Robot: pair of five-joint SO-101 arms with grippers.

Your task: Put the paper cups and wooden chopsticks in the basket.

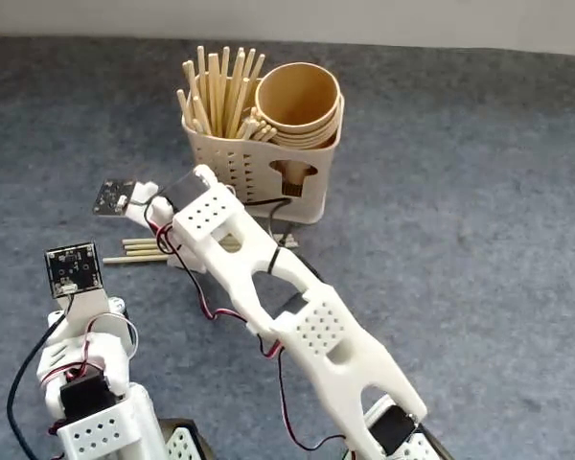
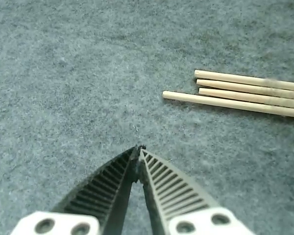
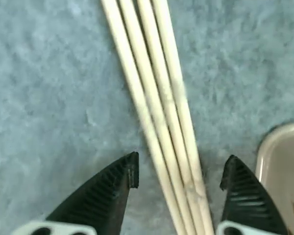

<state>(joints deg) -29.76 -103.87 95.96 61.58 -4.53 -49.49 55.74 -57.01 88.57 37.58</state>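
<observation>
- Right gripper spread wide, straddling four loose chopsticks on the carpet (beside the basket).
- Left gripper clenched, empty, near their ends.
- Basket holds cups.

Matt wood chopsticks; fuzzy grey carpet; ribbed plastic fingers.

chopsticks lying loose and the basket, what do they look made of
Loose chopsticks: pale bare wood, possibly bamboo; matte, unvarnished, with faint lengthwise grain. Basket: probably moulded plastic; cream, smooth, with even slotted walls and rounded corners.
</observation>
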